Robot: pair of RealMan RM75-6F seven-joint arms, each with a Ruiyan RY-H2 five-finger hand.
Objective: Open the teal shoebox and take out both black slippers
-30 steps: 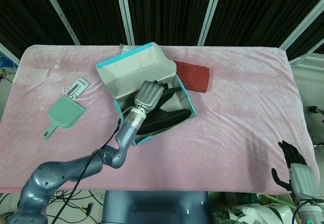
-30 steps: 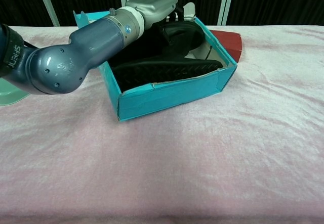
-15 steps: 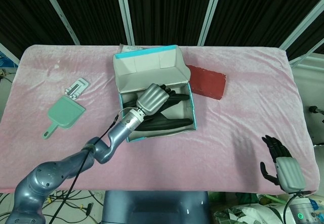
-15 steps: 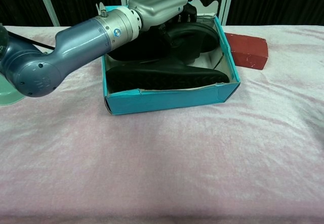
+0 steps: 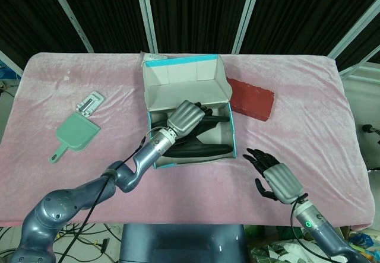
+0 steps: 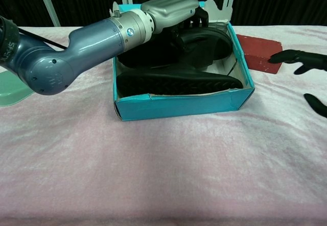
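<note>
The teal shoebox [image 5: 233, 137] [image 6: 184, 103] stands open mid-table, its lid [image 5: 187, 82] tipped up at the back. Two black slippers lie inside: one along the front wall [image 6: 179, 80] [image 5: 199, 150], the other behind it [image 6: 207, 42]. My left hand [image 5: 186, 117] [image 6: 171, 6] reaches into the box from the left. Its fingers bend down over the rear slipper, and whether they grip it is hidden. My right hand [image 5: 276, 180] [image 6: 301, 57] hovers open over the cloth to the right of the box, fingers spread toward it.
A dark red block [image 5: 252, 98] [image 6: 260, 45] lies against the box's far right corner. On the left of the pink cloth are a green dustpan [image 5: 74, 135] and a small white item [image 5: 89, 104]. The table's front edge runs just behind my right hand.
The box has turned and slid to the right with my left hand inside it, pushing the red block along. My right hand has come in from the lower right corner toward the box.
</note>
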